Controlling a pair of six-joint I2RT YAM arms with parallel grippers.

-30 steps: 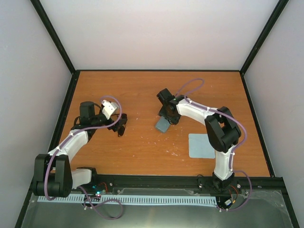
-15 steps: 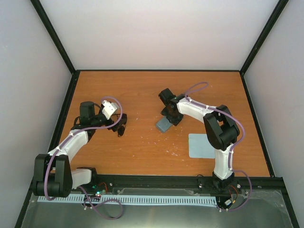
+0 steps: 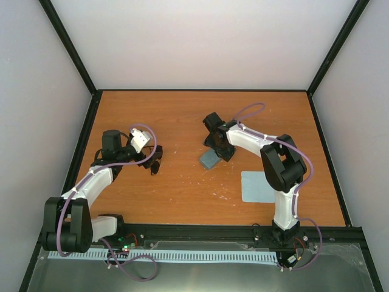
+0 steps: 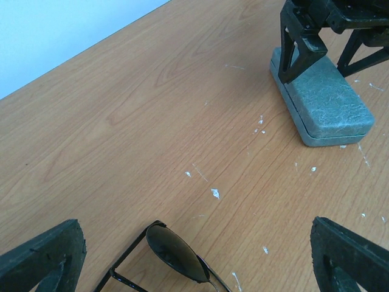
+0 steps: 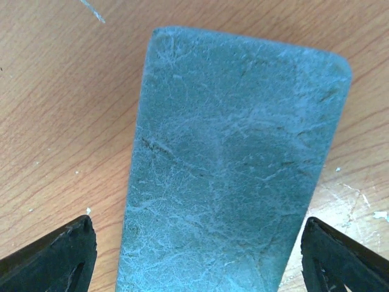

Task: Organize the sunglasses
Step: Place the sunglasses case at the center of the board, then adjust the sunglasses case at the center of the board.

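Note:
The sunglasses (image 4: 176, 255) lie on the table with their black arms unfolded, one dark lens showing in the left wrist view. My left gripper (image 4: 200, 261) is open, high over them, with a finger on each side and not touching; it also shows in the top view (image 3: 154, 163). The grey-blue case (image 3: 209, 160) lies closed at mid table and shows in the left wrist view (image 4: 325, 103) and the right wrist view (image 5: 231, 164). My right gripper (image 3: 215, 151) is open and straddles the case's far end, its fingertips (image 5: 58, 255) clear of the sides.
A flat pale blue cloth (image 3: 258, 186) lies at the right front, near the right arm's base. Black frame posts and white walls border the orange table (image 3: 182, 115). White scuff marks (image 4: 215, 193) dot the wood between sunglasses and case.
My right gripper has shifted slightly right over the case, and the case has barely moved. My left arm has stayed still.

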